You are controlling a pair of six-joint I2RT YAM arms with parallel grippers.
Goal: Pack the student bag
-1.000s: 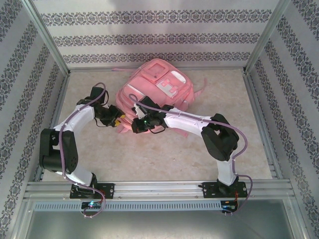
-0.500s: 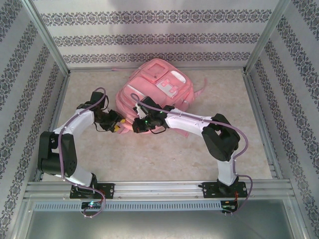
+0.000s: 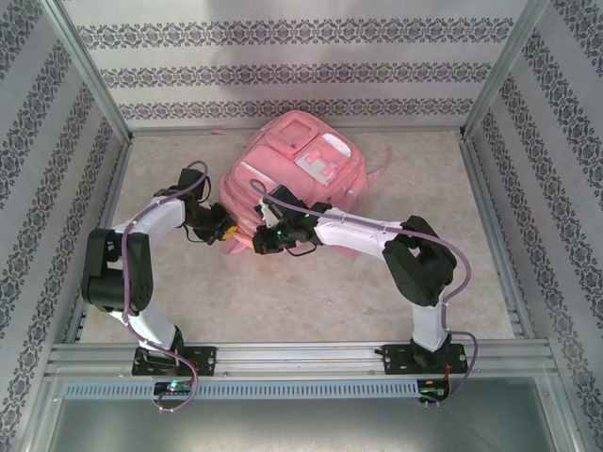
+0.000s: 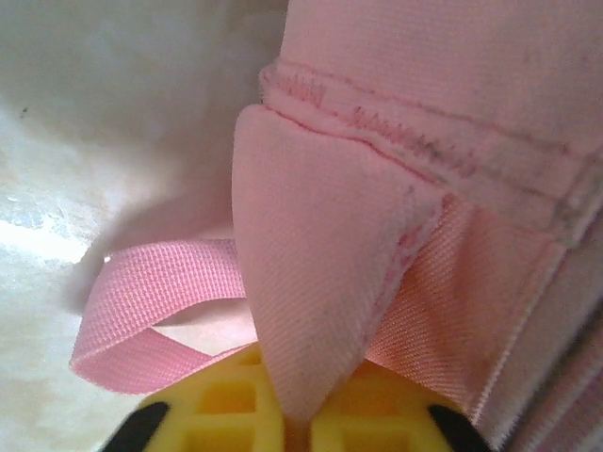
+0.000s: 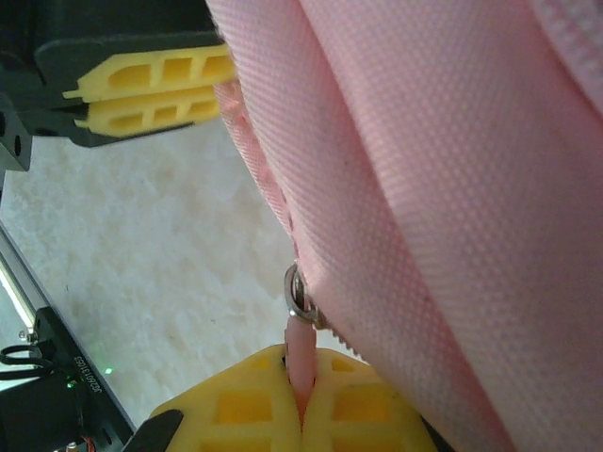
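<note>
From my station, the biggest thing is the surface (image 3: 311,301), a pale, mottled, stone-look slab, boxed in by walls (image 3: 283,56) papered in grey ornamental bands and edged by a ribbed aluminium rail (image 3: 301,356) at the near side. The student bag (image 3: 311,165) lies flat toward the far middle of the surface, close to the back wall. It is a plump, rounded pack of pink woven fabric with a white-and-grey patch (image 3: 325,160) on its upper face. Both arms reach in to its near-left corner and cover part of that edge from above. Under that corner, my left wrist camera shows a flat loop of ribbed pink webbing strap (image 4: 151,311) lying on the surface. Above it is a triangular fabric tab (image 4: 311,282), stitched along its top seam and slightly grubby. The left gripper (image 4: 294,428) is pinched closed on the tab's tip, its yellow waffle-moulded fingers meeting around it. The right wrist camera sees that same gripper (image 5: 155,94) with its fingers together beside the bag's seam. The right gripper (image 5: 301,414) is closed tight on the thin pink zip pull (image 5: 301,353), which hangs from a small metal ring (image 5: 298,294) at the bag's edge.
</note>
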